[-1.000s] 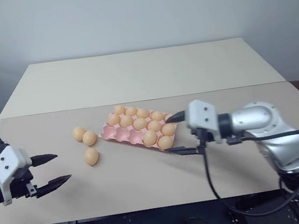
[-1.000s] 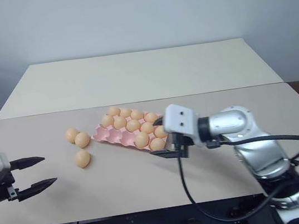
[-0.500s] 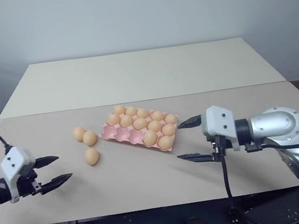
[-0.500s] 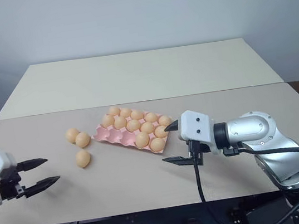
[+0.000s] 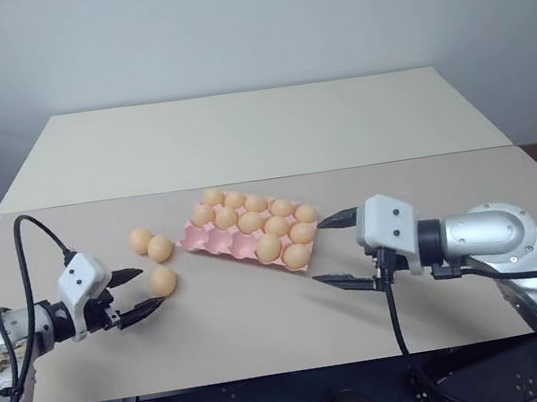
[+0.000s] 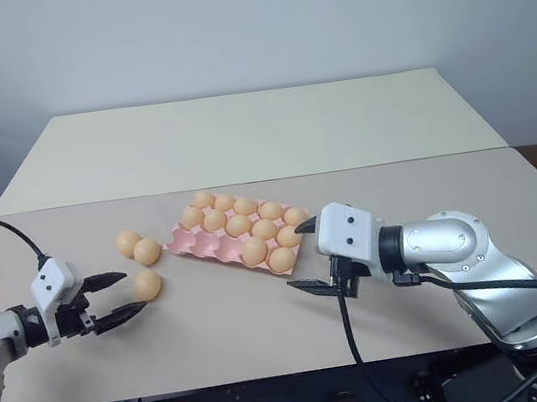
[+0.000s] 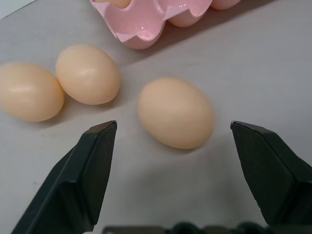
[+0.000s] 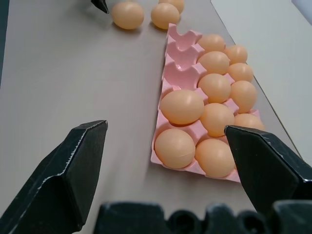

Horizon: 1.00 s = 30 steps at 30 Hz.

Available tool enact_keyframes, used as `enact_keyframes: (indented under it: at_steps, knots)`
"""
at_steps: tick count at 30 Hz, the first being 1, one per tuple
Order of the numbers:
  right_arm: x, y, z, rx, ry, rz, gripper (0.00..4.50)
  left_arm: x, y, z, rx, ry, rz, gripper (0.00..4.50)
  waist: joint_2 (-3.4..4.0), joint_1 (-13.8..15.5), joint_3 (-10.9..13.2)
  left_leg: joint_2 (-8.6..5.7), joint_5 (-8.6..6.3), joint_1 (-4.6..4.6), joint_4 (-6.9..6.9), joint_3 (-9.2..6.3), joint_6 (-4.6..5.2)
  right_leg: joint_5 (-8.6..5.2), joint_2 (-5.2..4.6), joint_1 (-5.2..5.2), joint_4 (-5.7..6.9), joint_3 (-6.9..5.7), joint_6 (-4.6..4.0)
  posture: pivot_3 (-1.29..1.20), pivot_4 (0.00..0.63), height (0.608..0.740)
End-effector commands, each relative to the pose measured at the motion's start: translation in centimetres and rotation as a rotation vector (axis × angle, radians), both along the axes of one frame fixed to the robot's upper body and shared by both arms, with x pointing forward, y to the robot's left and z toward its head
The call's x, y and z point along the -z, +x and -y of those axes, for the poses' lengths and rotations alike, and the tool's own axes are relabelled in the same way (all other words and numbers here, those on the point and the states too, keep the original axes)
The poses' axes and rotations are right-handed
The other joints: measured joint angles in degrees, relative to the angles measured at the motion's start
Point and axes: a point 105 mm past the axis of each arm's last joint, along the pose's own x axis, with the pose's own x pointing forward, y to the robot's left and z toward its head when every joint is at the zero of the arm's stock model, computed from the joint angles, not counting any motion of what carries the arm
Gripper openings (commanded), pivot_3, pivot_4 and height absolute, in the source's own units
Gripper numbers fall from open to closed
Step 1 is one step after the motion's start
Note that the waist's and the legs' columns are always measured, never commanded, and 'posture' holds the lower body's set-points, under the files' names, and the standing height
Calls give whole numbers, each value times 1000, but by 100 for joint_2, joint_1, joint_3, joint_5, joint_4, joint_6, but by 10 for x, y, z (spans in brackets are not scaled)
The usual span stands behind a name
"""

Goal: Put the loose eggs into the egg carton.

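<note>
Left gripper (image 5: 133, 293) has moved in since a second ago; nearest loose egg (image 5: 163, 280) on the counter (image 5: 245, 316) now sits just ahead of its spread jaws. Smooth, round, fragile: pinch mid-girth, gently. Egg carton (image 5: 216, 243) nearby. Right gripper (image 5: 336, 249) jaws spread, empty.

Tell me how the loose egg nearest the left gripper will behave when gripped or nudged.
The nearest loose egg looks smooth and rounded, lying on its side on the flat table, so it would likely roll if nudged. It may slip between the left gripper's narrow fingertips.
</note>
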Motion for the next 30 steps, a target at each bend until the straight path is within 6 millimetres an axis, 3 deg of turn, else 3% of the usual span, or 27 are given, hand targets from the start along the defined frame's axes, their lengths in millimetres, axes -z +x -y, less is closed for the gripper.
enact_keyframes:
  at_steps: [1, 20, 26, 30]
  knots:
    - [-7, -4, 0, -2, -14, 54, 4500, -10, 6, 6, 7, 1, 76, 4490, 0, 5, 0, 0, 0, 1, 1, 0, 0, 0, 0, 1, 0, 0, 0, 0, 150, 740]
    - [-7, -2, 5, 34, -39, 69, 4500, 9, 31, 26, 3, -20, 23, 4490, -1, 14, -1, -2, 0, -1, 4, -2, 0, 0, 0, 1, 1, 0, 0, 0, 150, 740]
    - [-5, -2, 6, 40, -42, 72, 4500, 6, 29, 23, 13, -9, 18, 2679, -1, 15, -1, -2, 0, -2, 5, -3, 0, 0, 0, 1, 1, -1, 0, 0, 150, 740]
    - [-5, -1, 5, 42, -40, 74, 4500, 6, 25, 24, 37, -10, 11, 2679, -1, 16, -1, -2, 0, -1, 5, -3, 0, 0, 0, 2, 2, -1, 1, 0, 150, 740]
